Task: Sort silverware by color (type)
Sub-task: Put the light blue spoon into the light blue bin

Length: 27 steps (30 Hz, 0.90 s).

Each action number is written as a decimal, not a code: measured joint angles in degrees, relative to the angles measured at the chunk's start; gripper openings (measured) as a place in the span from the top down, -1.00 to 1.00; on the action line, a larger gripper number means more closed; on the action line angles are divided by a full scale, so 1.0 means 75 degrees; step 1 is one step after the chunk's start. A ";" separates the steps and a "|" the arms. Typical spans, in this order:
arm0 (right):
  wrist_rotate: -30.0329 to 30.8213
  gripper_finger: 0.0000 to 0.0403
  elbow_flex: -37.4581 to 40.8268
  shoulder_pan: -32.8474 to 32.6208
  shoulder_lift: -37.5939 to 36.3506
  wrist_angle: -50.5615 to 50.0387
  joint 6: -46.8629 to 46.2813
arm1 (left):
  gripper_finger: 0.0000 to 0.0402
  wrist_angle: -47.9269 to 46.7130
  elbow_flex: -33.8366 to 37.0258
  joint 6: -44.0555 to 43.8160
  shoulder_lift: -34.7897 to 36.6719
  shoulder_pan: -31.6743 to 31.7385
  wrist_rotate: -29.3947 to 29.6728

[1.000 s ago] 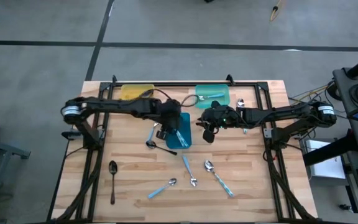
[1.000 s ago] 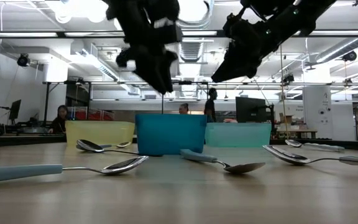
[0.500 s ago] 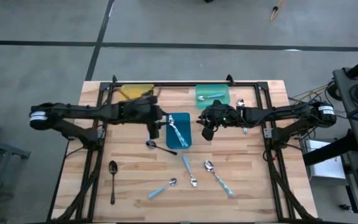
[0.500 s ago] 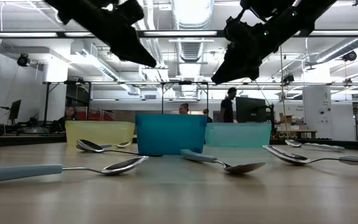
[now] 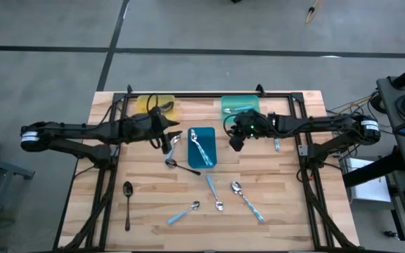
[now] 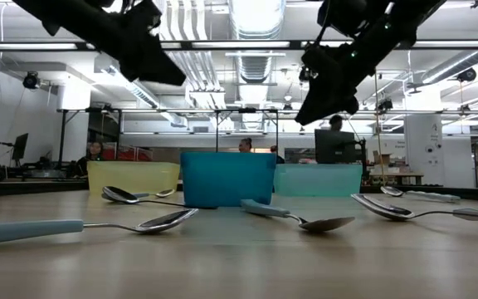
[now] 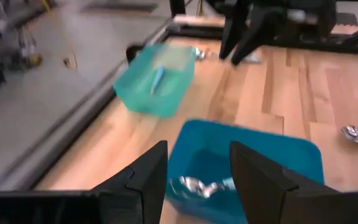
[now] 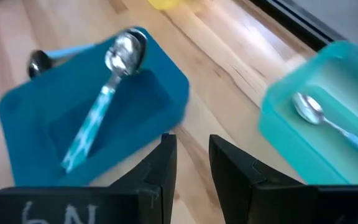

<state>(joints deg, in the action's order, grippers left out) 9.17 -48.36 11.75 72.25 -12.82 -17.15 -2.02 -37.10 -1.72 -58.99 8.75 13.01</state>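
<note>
Nothing is being held by the left gripper [image 5: 166, 138], whose fingers are standing apart at nine o'clock of the blue tray [image 5: 209, 159]. The right gripper [image 5: 235, 143], at three o'clock of it, is also being carried empty, fingers slightly parted. Loose spoons [image 5: 245, 197] are lying toward six o'clock on the table [image 5: 287, 204]. Being light, stiff and probably slippery, each is best pinched across its thin handle.

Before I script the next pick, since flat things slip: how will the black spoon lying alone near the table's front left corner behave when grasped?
The black spoon probably stays stiff and light. It lies flat on the wooden table, so fingers may skid off its thin handle. Its rounded bowl could let it rock or pivot if pushed.
</note>
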 joint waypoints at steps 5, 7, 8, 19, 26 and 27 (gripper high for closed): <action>0.0003 0.59 -0.0223 0.0067 0.0000 -0.0463 0.0111 | 0.24 -0.1534 -0.0161 -0.1073 -0.0057 0.0000 0.0002; -0.0001 0.59 -0.0269 0.0064 0.0000 -0.0421 0.0215 | 0.24 -0.2234 -0.0259 -0.1453 -0.0125 0.0000 -0.0002; -0.0003 0.59 -0.0280 0.0064 0.0000 -0.0418 0.0236 | 0.24 -0.2603 -0.0320 -0.1631 -0.0176 0.0000 -0.0002; -0.0003 0.61 -0.0274 0.0061 0.0000 -0.0501 0.0373 | 0.24 -0.4481 -0.0322 -0.3130 -0.0609 -0.0003 -0.0005; -0.0002 0.63 -0.0271 0.0052 -0.0087 -0.1489 -0.0189 | 0.24 -0.4213 -0.0139 -0.3153 -0.1095 -0.0009 -0.0005; 0.0006 0.64 -0.0268 0.0052 -0.0085 -0.1577 -0.0210 | 0.24 -0.4080 -0.0125 -0.3131 -0.1172 -0.0009 -0.0005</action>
<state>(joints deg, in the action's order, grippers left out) 9.21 -50.37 12.14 71.61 -24.65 -18.72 -32.62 -38.04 -25.20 -67.78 8.69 12.97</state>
